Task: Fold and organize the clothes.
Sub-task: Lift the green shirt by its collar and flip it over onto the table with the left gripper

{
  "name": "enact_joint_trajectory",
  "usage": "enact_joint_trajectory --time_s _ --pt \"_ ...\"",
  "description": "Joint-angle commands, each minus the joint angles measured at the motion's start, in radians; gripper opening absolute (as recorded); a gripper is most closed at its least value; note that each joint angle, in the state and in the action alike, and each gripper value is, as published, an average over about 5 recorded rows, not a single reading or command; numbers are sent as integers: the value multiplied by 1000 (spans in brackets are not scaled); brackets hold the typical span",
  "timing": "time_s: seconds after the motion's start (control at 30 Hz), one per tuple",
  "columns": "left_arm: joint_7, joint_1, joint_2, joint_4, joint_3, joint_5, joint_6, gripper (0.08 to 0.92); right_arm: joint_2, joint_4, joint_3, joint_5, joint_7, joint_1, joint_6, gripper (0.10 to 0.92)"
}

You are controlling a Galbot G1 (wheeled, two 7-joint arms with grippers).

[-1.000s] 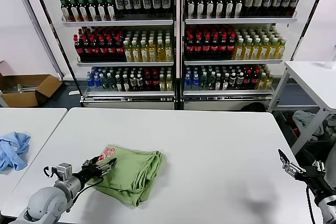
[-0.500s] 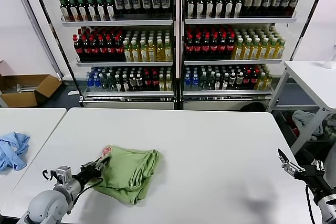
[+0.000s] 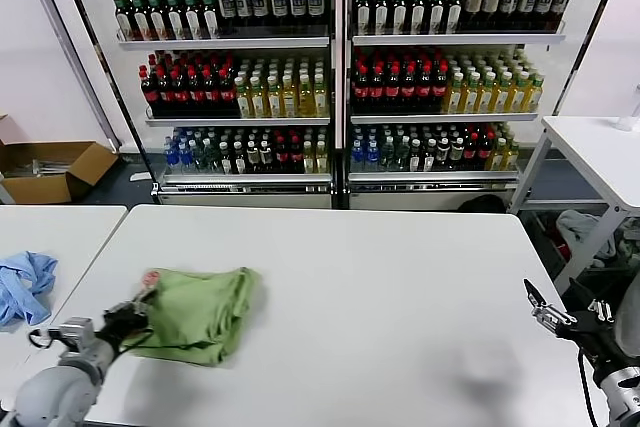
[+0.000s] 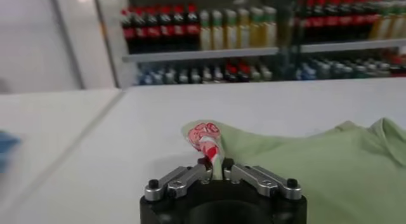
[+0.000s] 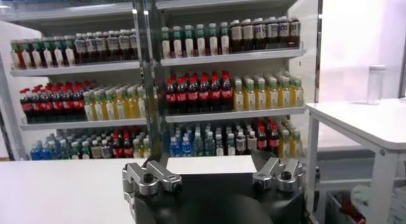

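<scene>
Green polo shirt [image 3: 195,299] is pinched at its edge by the low left end effector [image 4: 214,170]; right end effector [image 3: 540,309] gapes idle.

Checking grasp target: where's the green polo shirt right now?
In the head view the folded green polo shirt lies on the white table, near its front-left corner, its logo edge pinched in the left gripper; a light blue cloth sits on the neighbouring table.

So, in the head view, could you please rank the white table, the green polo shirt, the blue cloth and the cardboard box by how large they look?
1. White table, by far the largest.
2. Green polo shirt.
3. Cardboard box; it sits farther away, so its true size is unsure.
4. Blue cloth, partly cut off at the edge.
</scene>
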State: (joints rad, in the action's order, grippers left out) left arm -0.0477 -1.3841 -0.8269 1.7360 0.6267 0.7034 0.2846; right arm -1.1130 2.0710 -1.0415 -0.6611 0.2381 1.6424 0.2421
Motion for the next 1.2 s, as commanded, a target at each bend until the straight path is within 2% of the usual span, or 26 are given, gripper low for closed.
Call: enact_joint_trajectory --time_s 0.03,0.2,0.33,0.5,0.7,0.77,0.83,0.93,1.07,1.2 --pt "-69 -39 70 -34 319 -42 -35 138 -5 6 9 1 1 -3 0 823" --pt "-70 -15 109 25 347 -51 -17 138 -7 9 6 1 2 -1 -2 823" --pt "-79 7 96 97 282 -116 -5 138 -7 6 -9 -6 3 0 -4 823" --pt "-95 40 30 201 101 -152 47 138 -7 5 -16 -7 3 5 -6 823" --pt "-164 176 -45 288 -211 -97 135 138 -17 12 -11 0 2 9 -5 823" --pt "-225 233 -58 311 -327 -5 174 138 -20 15 -11 4 3 12 -3 823" --pt "-322 307 -77 328 -431 134 231 138 -22 19 -15 4 3 14 1 823" --pt "-432 405 -121 329 -547 343 287 138 -22 25 -27 2 2 20 5 823" --pt "-526 461 -204 303 -634 473 292 138 -20 30 -44 -2 3 35 5 823" --pt "-648 464 -309 255 -651 519 280 138 -28 20 -57 -3 -3 27 10 823"
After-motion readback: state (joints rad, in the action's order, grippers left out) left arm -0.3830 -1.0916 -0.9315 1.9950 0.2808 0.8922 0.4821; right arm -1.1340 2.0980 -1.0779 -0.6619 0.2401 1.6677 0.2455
